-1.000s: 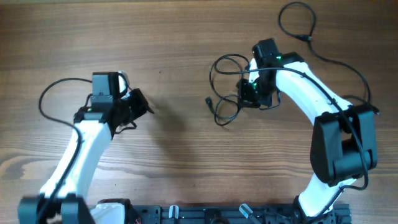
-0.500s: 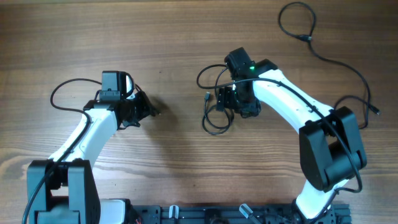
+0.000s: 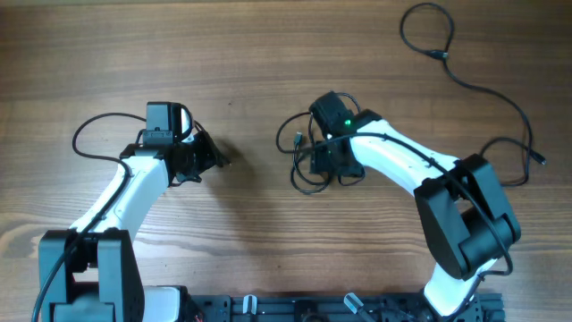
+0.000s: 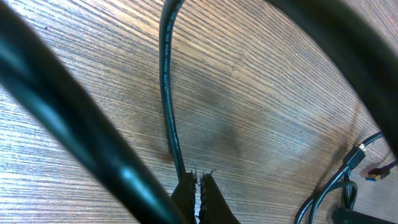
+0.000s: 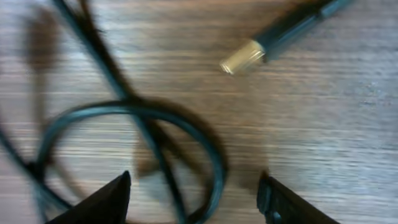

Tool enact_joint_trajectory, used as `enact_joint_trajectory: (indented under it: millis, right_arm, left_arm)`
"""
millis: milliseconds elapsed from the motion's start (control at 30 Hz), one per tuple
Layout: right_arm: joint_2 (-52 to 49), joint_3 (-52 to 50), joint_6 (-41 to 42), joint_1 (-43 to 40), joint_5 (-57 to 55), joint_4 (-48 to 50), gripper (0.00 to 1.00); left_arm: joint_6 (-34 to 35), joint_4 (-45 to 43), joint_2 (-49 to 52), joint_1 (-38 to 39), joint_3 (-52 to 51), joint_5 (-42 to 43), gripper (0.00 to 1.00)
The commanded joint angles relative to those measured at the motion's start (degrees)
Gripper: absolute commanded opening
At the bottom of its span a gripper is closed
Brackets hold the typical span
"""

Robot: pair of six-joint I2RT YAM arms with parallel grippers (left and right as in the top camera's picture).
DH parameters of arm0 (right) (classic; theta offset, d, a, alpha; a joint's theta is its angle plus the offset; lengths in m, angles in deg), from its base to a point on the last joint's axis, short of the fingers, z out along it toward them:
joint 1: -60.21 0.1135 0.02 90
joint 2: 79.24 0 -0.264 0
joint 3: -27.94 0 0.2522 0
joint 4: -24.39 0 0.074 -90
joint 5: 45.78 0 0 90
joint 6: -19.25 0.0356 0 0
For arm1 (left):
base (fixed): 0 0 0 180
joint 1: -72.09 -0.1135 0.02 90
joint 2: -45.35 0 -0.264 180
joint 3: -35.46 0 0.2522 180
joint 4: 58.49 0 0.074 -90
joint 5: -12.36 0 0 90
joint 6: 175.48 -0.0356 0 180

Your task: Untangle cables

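Table [image 3: 268, 54]: wood-grain top; it carried both arms and every cord in your workspace.
Long cable [image 3: 438, 55]: lay apart at the far right of your overhead view, well away from the tangle.
Cables [image 3: 306, 159]: bunched in loops near table centre, under and just beside the right gripper.
Right gripper [image 5: 196, 199]: released; fingers stood wide apart over one loop.
Left gripper [image 4: 198, 186]: clenched, tips together, well left of the tangle. A black cord [image 4: 166, 93] ran to the tips; you could not tell whether it was pinched.
Plug [image 5: 242, 59]: metal-tipped, lay on the wood beyond the loop.
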Motion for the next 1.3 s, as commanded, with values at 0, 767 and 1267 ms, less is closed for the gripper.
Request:
enact_joint_trajectory:
  millis: [0,767,1267]
  right_arm:
    - [-0.98,-1.92,0.37,0.09,-3.23,1.27,0.6]
    - [12.59,10.97,-13.09,-6.01,-12.59,-4.9,0.04]
    - [14.99,9.79,-12.9,-34.45,-21.29,-4.35,0.04]
  left_arm:
    - [-1.09,-0.15,0.44,0.28,0.26,-0.94,0.04]
    - [-1.09,-0.15,0.44,0.28,0.26,-0.96,0.05]
    - [-1.09,-0.15,0.44,0.28,0.24,-0.94,0.05]
